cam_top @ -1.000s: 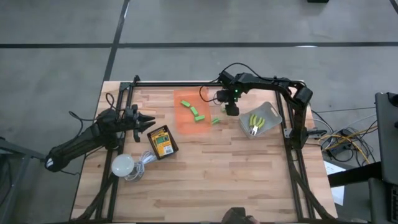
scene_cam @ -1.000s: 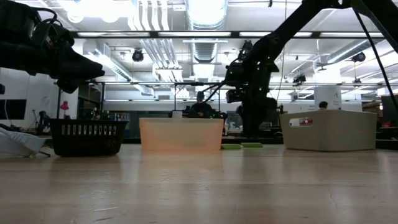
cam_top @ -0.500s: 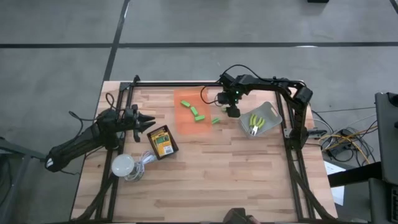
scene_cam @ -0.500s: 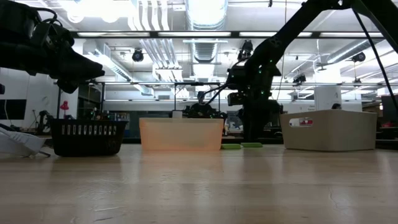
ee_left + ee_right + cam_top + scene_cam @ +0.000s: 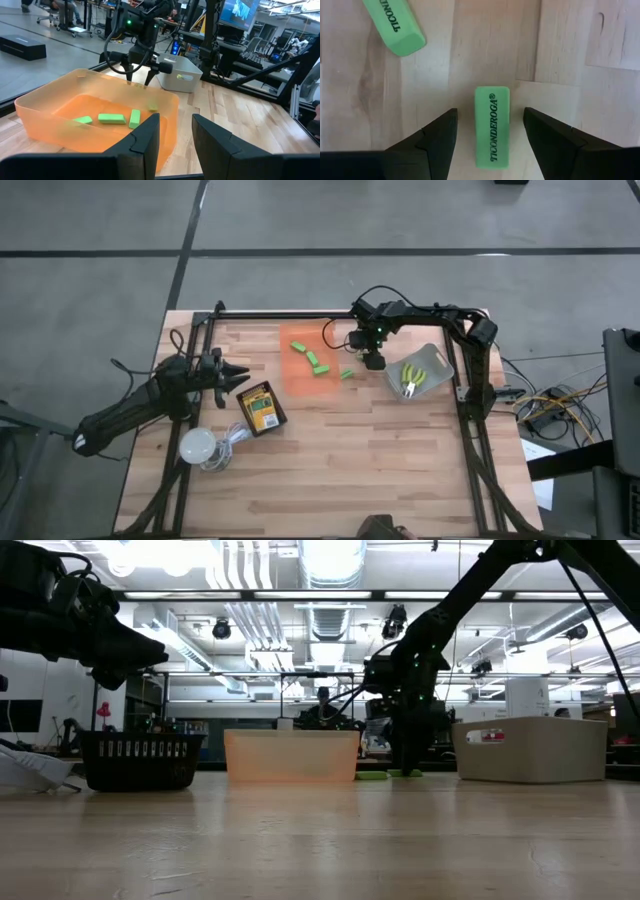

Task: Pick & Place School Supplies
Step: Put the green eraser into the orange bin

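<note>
just beside the orange tray (image 5: 312, 357), on the counter (image 5: 340, 440), my right hand (image 5: 490, 131) hangs with fingers apart, straddling a green ticonderoga eraser (image 5: 492, 125). it looks light, rubbery and grippy; i'd pinch its long sides mid-length.

Right hand (image 5: 490, 137) straddles green block (image 5: 492, 125); bare wood either side; orange tray (image 5: 300, 375) near.
</note>
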Robot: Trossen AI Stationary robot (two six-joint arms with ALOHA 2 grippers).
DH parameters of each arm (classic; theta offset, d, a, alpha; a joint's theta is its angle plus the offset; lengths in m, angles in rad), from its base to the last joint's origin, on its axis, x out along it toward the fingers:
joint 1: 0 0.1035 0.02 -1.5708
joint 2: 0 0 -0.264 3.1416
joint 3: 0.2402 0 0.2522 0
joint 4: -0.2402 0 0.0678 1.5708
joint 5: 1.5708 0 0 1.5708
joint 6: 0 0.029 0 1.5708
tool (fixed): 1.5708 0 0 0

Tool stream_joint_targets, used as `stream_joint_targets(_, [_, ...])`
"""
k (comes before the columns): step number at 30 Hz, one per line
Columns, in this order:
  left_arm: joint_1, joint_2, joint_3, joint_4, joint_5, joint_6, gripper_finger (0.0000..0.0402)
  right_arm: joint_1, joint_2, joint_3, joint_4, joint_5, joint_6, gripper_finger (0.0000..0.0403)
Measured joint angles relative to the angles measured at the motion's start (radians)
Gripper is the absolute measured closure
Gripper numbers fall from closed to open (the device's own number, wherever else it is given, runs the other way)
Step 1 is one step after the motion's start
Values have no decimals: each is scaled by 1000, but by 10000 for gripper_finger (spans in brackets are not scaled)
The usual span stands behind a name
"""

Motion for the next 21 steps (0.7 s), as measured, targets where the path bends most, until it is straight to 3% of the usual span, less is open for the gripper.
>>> stream_joint_targets(6, [0,0,0,0,0,0,282,0,1,0,-1,1,-45,200])
stream_joint_targets(17, [0,0,0,0,0,0,282,-1,2,0,-1,2,-48,319])
stream_joint_targets(21, [0,0,0,0,0,0,282,-1,2,0,-2,0,-48,338])
